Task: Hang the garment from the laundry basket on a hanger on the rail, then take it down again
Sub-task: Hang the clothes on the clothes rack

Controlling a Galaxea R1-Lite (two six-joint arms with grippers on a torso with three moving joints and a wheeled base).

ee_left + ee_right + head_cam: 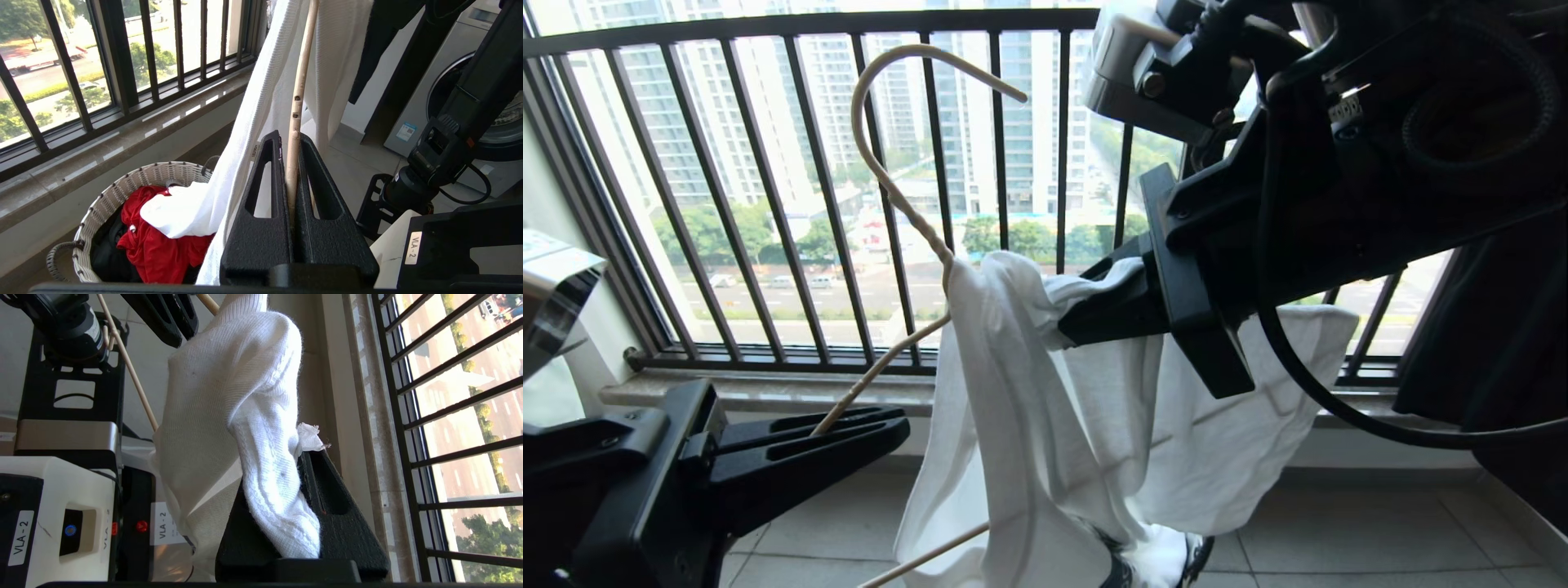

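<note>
From the head camera I had the left gripper (894, 425) low on the left side, its jaws pressed together on one slanting rod of the hanger (907, 208). The hanger was tilted, with its curved hook up against the black window bars (768, 196) and hooked on nothing that I could see. The left wrist camera showed the cream rod pinched between the two black fingers (261, 196).

The garment (1045, 425) hung from the hanger's neck in a loose white bunch, and its lower end trailed down into the laundry basket (135, 179) beside the red garment (155, 237). The right gripper (1078, 322) reached in from the right at shoulder height of the shirt; its jaws were closed on a ribbed fold of the white cloth (the collar edge, I thought), as the right wrist camera showed plainly. The rail was outside all three cameras.
</note>
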